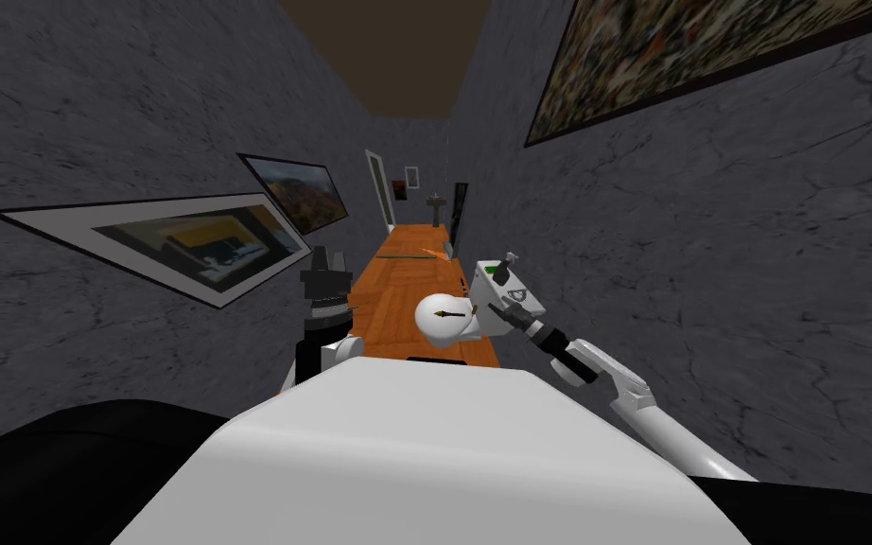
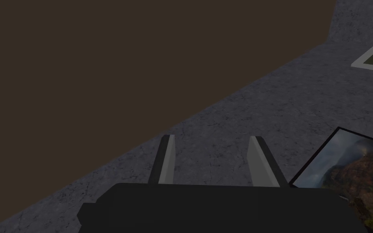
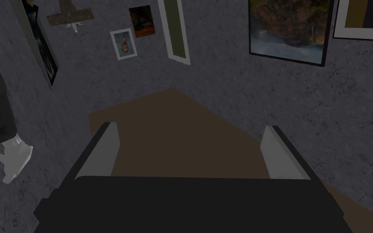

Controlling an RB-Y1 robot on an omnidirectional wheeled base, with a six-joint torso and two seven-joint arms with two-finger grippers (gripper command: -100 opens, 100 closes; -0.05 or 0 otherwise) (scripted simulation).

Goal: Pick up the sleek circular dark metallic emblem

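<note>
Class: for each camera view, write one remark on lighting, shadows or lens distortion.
Head view: wide lens splays the grey walls and slants the framed picture; the orange floor tapers sharply away. Left wrist view: dim, even light, no shadow by the open left gripper. Right wrist view: equally dim and flat around the open right gripper.

head: slightly down, along corridor | wrists: up at ceiling | shared: landscape picture

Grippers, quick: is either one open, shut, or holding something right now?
Left gripper: open, holding nothing.
Right gripper: open, holding nothing.
</note>
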